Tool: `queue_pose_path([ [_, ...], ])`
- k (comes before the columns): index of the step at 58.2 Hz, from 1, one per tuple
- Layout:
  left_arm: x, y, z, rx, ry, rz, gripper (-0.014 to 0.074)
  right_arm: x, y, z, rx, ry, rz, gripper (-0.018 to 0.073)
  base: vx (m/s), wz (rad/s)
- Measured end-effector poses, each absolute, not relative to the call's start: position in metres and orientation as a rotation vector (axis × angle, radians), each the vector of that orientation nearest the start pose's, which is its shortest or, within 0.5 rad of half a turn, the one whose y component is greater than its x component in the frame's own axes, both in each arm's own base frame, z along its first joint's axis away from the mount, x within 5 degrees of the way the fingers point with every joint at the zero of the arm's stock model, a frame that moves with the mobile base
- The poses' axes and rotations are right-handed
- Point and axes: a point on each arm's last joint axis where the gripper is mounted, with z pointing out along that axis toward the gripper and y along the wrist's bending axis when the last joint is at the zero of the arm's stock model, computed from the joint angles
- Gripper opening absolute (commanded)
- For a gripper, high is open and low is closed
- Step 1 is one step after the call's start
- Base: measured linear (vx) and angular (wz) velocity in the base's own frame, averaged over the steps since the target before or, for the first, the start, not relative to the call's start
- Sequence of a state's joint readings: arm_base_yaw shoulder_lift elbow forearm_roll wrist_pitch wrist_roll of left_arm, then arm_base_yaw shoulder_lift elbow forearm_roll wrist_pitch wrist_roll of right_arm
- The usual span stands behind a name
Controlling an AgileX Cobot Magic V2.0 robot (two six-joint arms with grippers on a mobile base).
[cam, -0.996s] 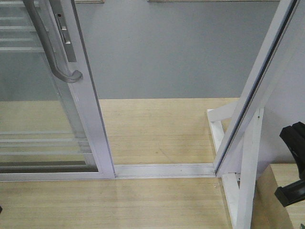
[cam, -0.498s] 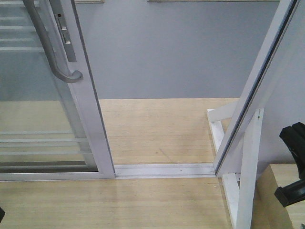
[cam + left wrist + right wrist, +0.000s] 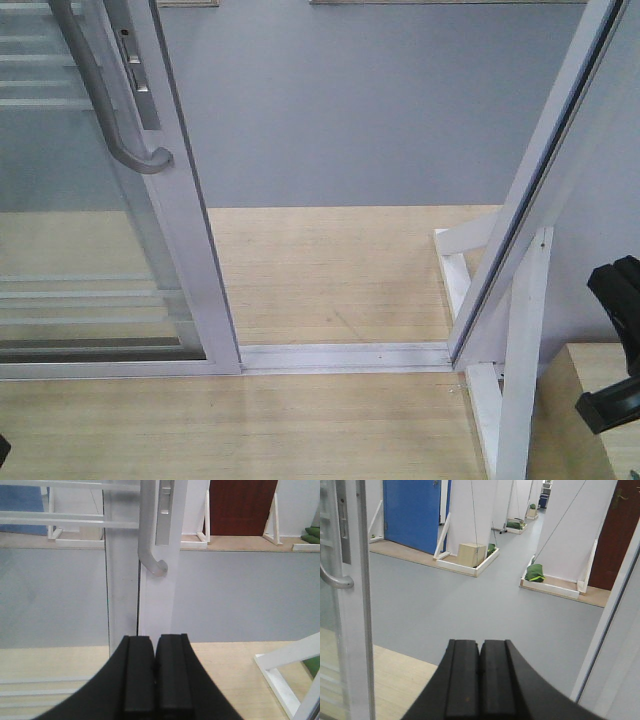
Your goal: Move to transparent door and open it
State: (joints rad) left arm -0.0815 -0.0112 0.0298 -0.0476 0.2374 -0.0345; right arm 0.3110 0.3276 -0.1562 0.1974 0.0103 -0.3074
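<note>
The transparent door (image 3: 80, 230) stands at the left of the front view, a glass panel in a white frame with thin white bars. Its curved grey handle (image 3: 110, 110) hangs beside a lock plate (image 3: 135, 70). A gap lies between the door's edge and the slanted white jamb (image 3: 540, 190). In the left wrist view, my left gripper (image 3: 155, 640) is shut and empty, below the handle (image 3: 147, 540) and short of the door frame (image 3: 160, 600). My right gripper (image 3: 480, 645) is shut and empty, facing the gap, with the door (image 3: 355, 605) at its left.
A metal floor track (image 3: 345, 355) crosses the wooden floor, and grey floor lies beyond it. A white brace (image 3: 520, 350) and a wooden box (image 3: 580, 420) stand at the right beside a black part of my right arm (image 3: 615, 345). White partitions, a blue door (image 3: 412, 510) and a dark red door (image 3: 615, 535) stand far off.
</note>
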Motion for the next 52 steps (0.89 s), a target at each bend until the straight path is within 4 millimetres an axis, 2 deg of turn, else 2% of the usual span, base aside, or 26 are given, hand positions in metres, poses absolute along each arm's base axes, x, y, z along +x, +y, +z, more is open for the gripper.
queue_pose_path([
  [4,0.055,-0.006,0.182,0.009,1.741,-0.129,-0.0006,0.079,0.025,0.235,-0.359,1.619,0.139,-0.0006,0.00,0.00],
  [14,0.055,-0.006,0.182,0.009,1.741,-0.129,-0.0006,0.064,0.019,0.197,-0.366,1.599,0.106,-0.0006,0.00,0.00],
  [28,0.055,-0.006,0.182,0.009,1.742,-0.129,-0.0006,0.054,0.017,0.187,-0.402,1.643,0.075,-0.0006,0.00,0.00],
  [52,0.055,-0.006,0.182,0.009,1.742,-0.129,-0.0006,0.056,0.006,0.185,-0.244,1.688,-0.084,-0.0006,0.00,0.00],
])
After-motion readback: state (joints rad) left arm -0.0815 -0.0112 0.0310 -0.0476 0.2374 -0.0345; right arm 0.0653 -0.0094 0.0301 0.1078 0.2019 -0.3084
